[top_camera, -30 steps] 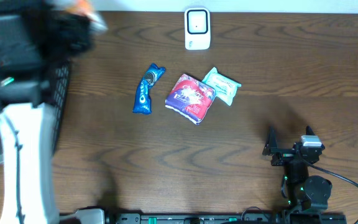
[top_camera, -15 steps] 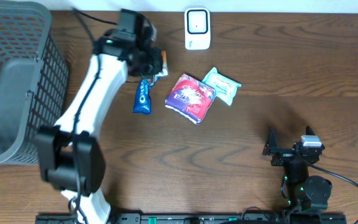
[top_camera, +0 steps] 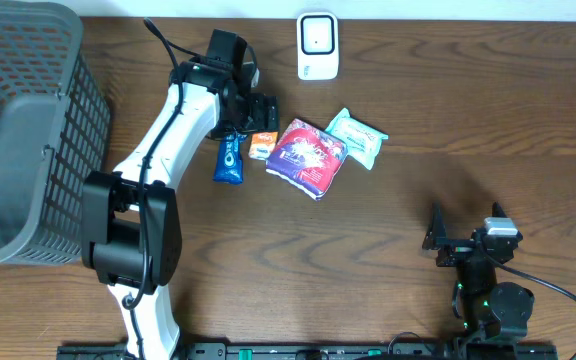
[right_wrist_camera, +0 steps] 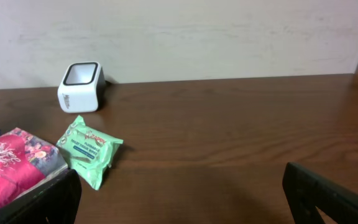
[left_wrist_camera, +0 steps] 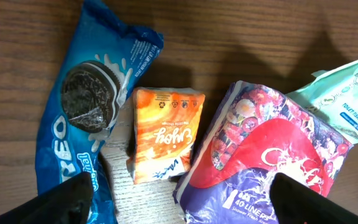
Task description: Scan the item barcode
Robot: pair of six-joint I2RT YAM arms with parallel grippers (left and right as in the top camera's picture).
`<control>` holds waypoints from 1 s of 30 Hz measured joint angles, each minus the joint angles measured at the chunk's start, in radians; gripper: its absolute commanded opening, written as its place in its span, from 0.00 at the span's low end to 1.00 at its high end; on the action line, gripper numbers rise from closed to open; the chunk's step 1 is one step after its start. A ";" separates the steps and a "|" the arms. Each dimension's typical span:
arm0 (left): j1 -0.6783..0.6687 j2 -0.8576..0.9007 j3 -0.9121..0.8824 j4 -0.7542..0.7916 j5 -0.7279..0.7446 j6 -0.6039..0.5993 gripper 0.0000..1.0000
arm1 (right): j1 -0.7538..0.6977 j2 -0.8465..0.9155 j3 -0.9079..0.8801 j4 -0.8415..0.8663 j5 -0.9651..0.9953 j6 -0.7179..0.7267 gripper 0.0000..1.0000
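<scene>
White plastic shells cover the left arm [top_camera: 163, 140] as it reaches up and across the dark wooden table [top_camera: 448, 110]. Its left gripper [top_camera: 260, 108] is poised over a cluster of packets, jaws spread wide and gripping nothing. Beneath it, the small orange carton [left_wrist_camera: 163, 134] lies flat on the wood, tucked between a blue Oreo packet [left_wrist_camera: 82, 118] and a red-and-purple floral pack [left_wrist_camera: 272, 155], with a mint-green wipes pack [top_camera: 356, 137] just beyond. The white barcode scanner [top_camera: 317, 45] stands at the far edge, apart from the carton. Near the front edge the right gripper [top_camera: 466, 235] sits low by its base, jaws wide, holding nothing. A grey mesh basket [top_camera: 28, 60] stands at the left edge; all four packets lie outside it on the table
</scene>
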State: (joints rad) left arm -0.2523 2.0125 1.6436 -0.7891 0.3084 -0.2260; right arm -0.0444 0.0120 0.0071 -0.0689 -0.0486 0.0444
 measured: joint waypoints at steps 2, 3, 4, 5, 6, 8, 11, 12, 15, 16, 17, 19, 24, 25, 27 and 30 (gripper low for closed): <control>0.010 -0.016 0.000 -0.008 -0.001 -0.002 0.97 | 0.000 0.000 0.000 0.000 0.000 0.000 0.99; 0.019 -0.033 0.000 -0.014 -0.002 -0.002 0.97 | 0.000 0.000 0.000 0.000 0.000 0.000 0.99; 0.030 -0.055 -0.001 -0.019 -0.003 -0.002 0.97 | 0.000 0.000 0.000 0.000 0.000 0.000 0.99; 0.044 -0.084 -0.001 -0.024 -0.008 -0.002 0.97 | 0.000 0.000 0.000 0.000 0.000 0.000 0.99; 0.058 -0.114 -0.001 -0.031 -0.012 -0.002 0.98 | 0.000 0.000 0.000 0.000 0.000 0.000 0.99; 0.093 -0.195 -0.001 -0.060 -0.021 -0.002 0.98 | 0.000 0.000 0.000 0.000 0.000 0.000 0.99; 0.144 -0.307 -0.001 -0.111 -0.027 -0.002 0.99 | 0.000 0.000 0.000 0.000 0.000 0.000 0.99; 0.160 -0.340 -0.001 -0.128 -0.027 -0.002 0.98 | 0.000 0.000 0.000 0.000 0.000 0.000 0.99; 0.192 -0.407 0.000 -0.183 -0.031 -0.002 0.98 | 0.000 0.000 0.000 0.000 0.000 0.000 0.99; 0.198 -0.417 -0.001 -0.203 -0.030 -0.002 0.98 | 0.000 0.000 0.000 0.000 0.000 0.000 0.99; 0.201 -0.423 0.000 -0.222 -0.030 -0.002 0.98 | 0.000 0.000 0.000 0.000 0.000 0.000 0.99; 0.204 -0.425 -0.001 -0.261 -0.031 -0.002 0.98 | 0.000 0.000 0.000 0.000 0.000 0.000 0.99; 0.204 -0.422 -0.001 -0.299 -0.030 -0.002 0.98 | 0.000 0.000 0.000 0.000 0.000 0.000 0.99; 0.204 -0.422 -0.001 -0.300 -0.031 -0.002 0.98 | 0.000 0.000 0.000 0.000 0.000 0.000 0.99; 0.204 -0.422 -0.001 -0.300 -0.031 -0.002 0.98 | 0.000 0.000 0.000 0.000 0.000 0.000 0.99; 0.204 -0.422 -0.001 -0.300 -0.031 -0.002 0.98 | 0.000 0.000 0.000 0.000 0.000 0.000 0.99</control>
State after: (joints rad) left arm -0.0483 1.5906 1.6428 -1.0893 0.2779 -0.2279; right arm -0.0444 0.0120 0.0071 -0.0689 -0.0486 0.0444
